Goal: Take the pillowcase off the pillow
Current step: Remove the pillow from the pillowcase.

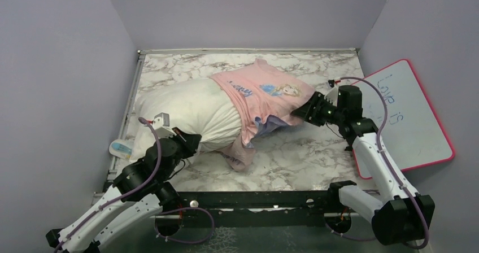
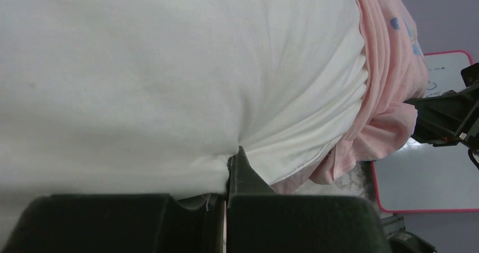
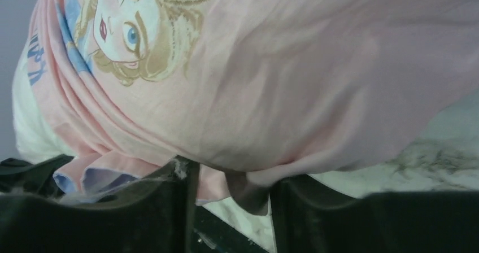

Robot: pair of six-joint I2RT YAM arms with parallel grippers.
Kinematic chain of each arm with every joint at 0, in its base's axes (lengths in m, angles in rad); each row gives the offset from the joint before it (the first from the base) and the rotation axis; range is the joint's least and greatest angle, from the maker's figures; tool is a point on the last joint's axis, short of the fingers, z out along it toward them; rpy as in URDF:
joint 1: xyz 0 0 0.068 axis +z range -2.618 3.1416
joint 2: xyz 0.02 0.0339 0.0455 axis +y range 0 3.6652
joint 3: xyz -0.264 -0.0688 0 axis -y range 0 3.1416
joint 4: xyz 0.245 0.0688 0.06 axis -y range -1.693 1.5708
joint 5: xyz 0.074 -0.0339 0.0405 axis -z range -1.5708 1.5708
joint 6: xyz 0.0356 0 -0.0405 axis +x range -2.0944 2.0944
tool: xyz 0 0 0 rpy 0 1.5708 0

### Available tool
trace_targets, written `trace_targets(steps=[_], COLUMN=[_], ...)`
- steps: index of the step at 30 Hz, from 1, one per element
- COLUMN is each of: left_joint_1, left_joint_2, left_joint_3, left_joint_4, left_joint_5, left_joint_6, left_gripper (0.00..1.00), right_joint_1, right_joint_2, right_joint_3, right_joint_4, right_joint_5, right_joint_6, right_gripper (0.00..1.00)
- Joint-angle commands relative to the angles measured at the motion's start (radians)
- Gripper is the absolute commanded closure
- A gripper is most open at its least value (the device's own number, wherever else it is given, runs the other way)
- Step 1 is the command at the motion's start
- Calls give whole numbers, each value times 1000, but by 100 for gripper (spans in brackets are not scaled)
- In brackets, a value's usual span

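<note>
On whiteboard [image 1: 408, 120], "Love is"; left jaws pinch pillow [image 1: 186, 109], right jaws parted at pillowcase [image 1: 265, 92].

On the table [image 1: 305, 151] the pillow [image 1: 186, 109], pillowcase [image 1: 265, 92] over its right half, whiteboard [image 1: 412, 123] beyond the table's right edge

The pillowcase [image 1: 262, 89] was thin, matt pink cloth; the pillow [image 1: 186, 109] soft white fabric; the table [image 1: 305, 151] glossy and marble-patterned.
</note>
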Motion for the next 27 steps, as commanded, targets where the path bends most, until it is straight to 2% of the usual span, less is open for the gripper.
trace_targets(steps=[1, 4, 8, 11, 13, 17, 20, 22, 25, 26, 27], left_joint_1=[9, 10, 10, 10, 8, 9, 9, 10, 10, 10, 10], left_joint_2=[73, 122, 177, 201, 209, 200, 187, 182, 184, 186, 190], left_joint_3=[-64, -95, -118, -116, -108, -109, -120, -124, -121, -116, -112], left_joint_4=[185, 284, 378, 395, 395, 383, 376, 371, 369, 367, 365], left_joint_5=[104, 163, 213, 214, 216, 216, 218, 217, 212, 208, 203], left_joint_6=[52, 50, 47, 53, 58, 48, 29, 20, 16, 17, 20], left_gripper=[100, 100, 100, 100, 100, 100, 100, 100, 100, 100, 100], right_joint_1=[-8, -9, -9, -4, 5, 17, 34, 62, 106, 126, 144], right_joint_2=[-81, -133, -175, -164, -153, -150, -156, -140, -69, -42, -15], right_joint_3=[-129, -209, -320, -397, -403, -372, -395, -399, -351, -332, -321], right_joint_4=[102, 104, 204, 408, 480, 494, 600, 612, 556, 532, 529], right_joint_5=[-191, -227, -305, -374, -337, -160, -83, -6, 40, 48, 53], right_joint_6=[40, 48, 160, 306, 357, 445, 558, 629, 651, 654, 656], right_gripper=[44, 22, 17, 14, 14, 14, 14, 14, 15, 16, 23])
